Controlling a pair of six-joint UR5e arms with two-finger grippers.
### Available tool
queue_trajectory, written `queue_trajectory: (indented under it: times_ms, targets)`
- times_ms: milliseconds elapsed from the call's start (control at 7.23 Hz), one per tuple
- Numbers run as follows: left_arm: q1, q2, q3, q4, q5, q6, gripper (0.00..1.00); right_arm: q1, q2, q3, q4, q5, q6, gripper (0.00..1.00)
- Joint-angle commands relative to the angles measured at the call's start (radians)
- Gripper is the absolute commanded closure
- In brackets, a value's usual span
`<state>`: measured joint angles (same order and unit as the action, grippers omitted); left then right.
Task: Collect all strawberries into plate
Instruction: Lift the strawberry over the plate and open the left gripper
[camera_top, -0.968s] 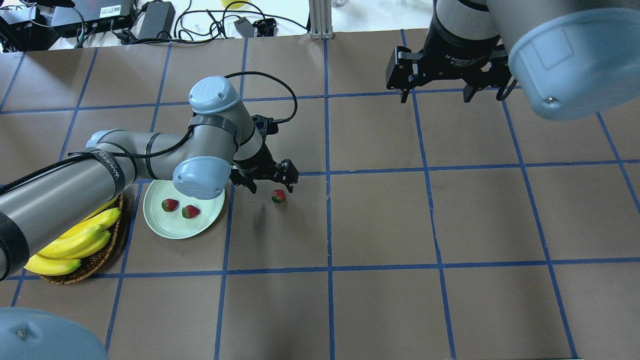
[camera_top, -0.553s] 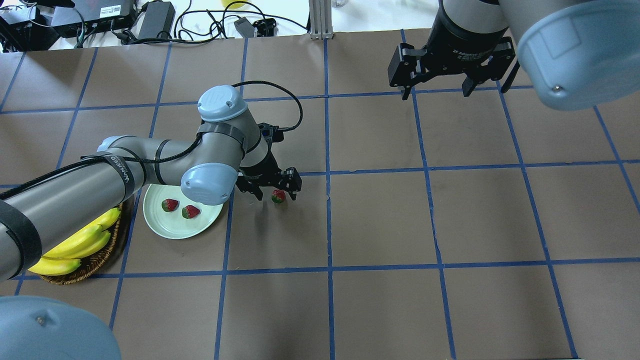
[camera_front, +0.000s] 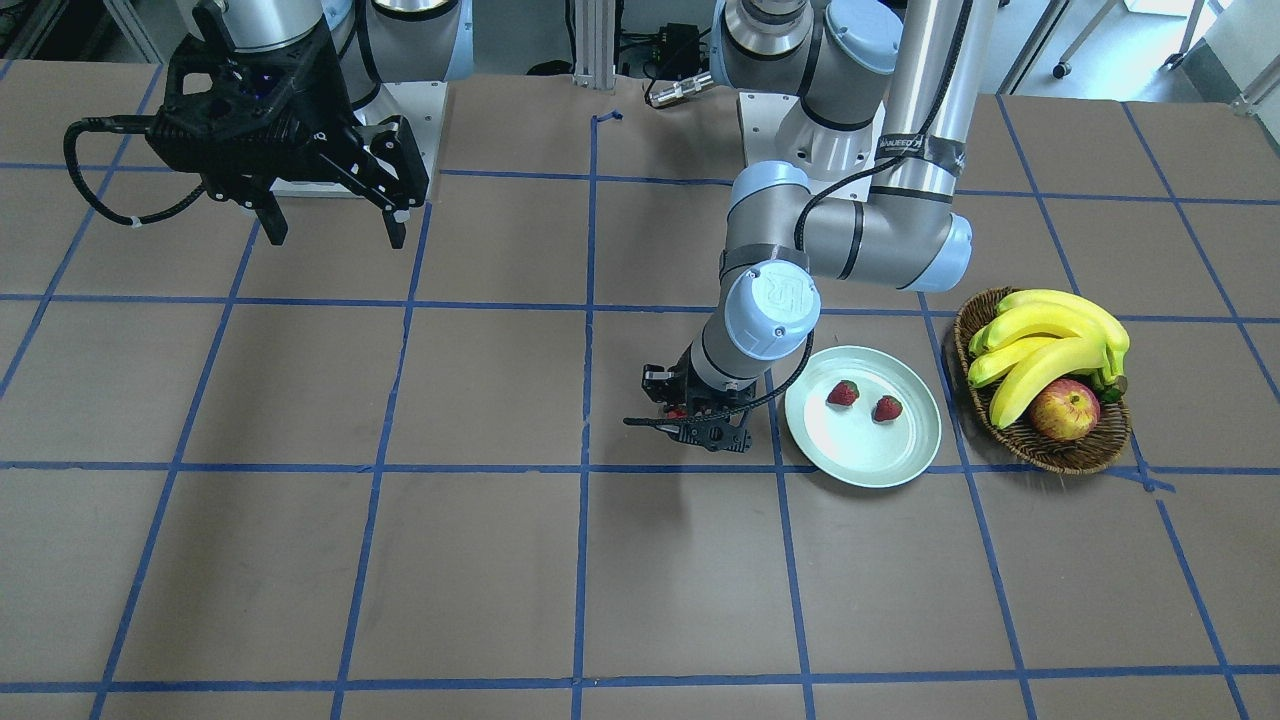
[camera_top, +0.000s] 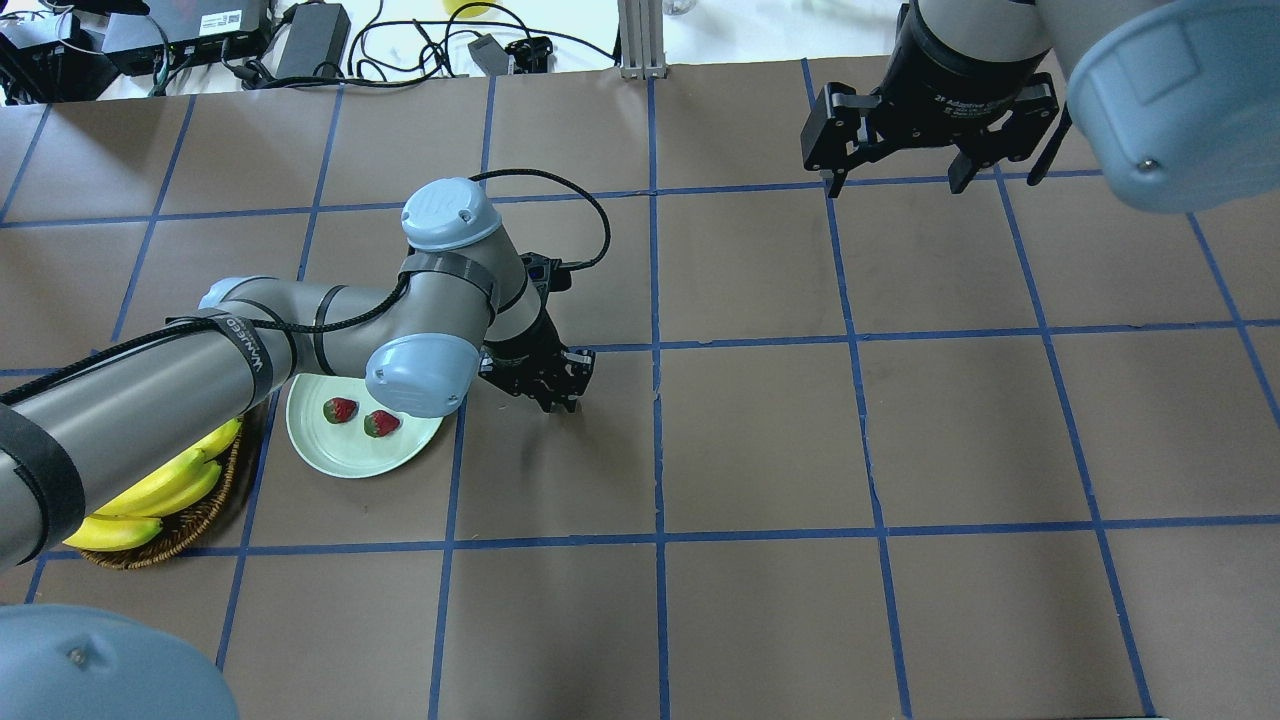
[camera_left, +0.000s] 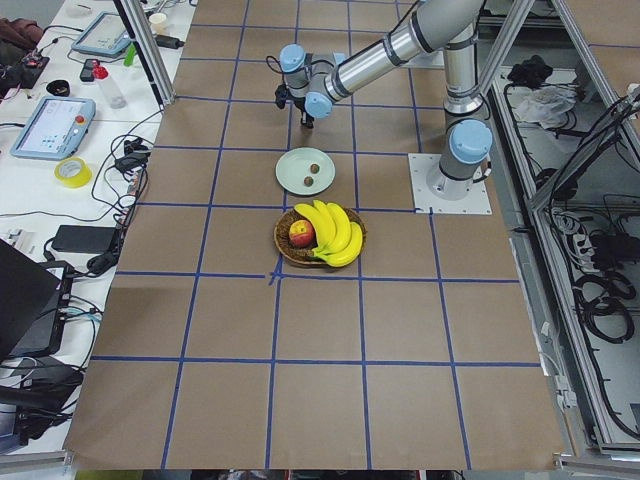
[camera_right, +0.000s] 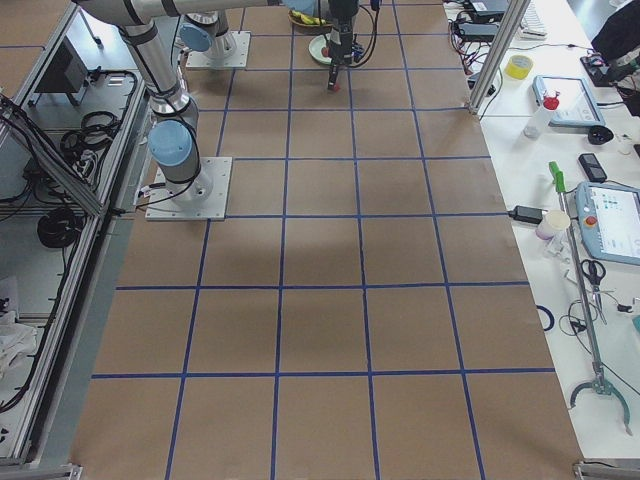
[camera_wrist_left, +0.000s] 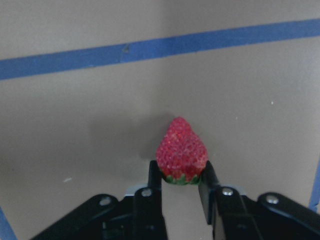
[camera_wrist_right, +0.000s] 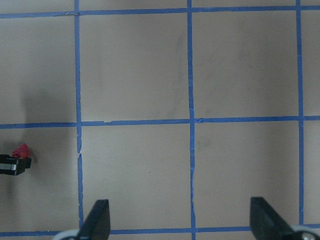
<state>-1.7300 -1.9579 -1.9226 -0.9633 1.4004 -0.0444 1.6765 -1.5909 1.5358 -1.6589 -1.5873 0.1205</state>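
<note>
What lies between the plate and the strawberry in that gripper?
Only bare table paper and one blue tape line lie between the strawberry and the plate, clearest in the front-facing view.

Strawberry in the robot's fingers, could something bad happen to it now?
It might slip. The left gripper pinches the strawberry only at its leafy end, right near the tips, so lifting could drop it. It could also roll: the plate is shallow and already holds two strawberries, so a high release might bump them or bounce out.
</note>
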Motion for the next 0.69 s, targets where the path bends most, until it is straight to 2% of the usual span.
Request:
queue_trajectory:
  times_ms: [0, 138, 277, 553]
  targets:
    - [0.006, 0.039, 0.067, -0.047, 0.05, -0.002, 1.0, -0.006, 0.0, 0.0, -0.01, 0.001, 0.002, 0.0]
    - [0.048, 0.071, 0.155, -0.178, 0.108, 0.011, 1.0, -0.023, 0.0, 0.0, -0.009, 0.004, 0.001, 0.0]
    - [0.147, 0.091, 0.216, -0.309, 0.108, 0.093, 1.0, -0.027, -0.001, 0.0, -0.001, 0.003, 0.001, 0.0]
    - [0.31, 0.102, 0.192, -0.328, 0.115, 0.247, 1.0, -0.024, -0.003, 0.001, 0.001, 0.004, 0.002, 0.0]
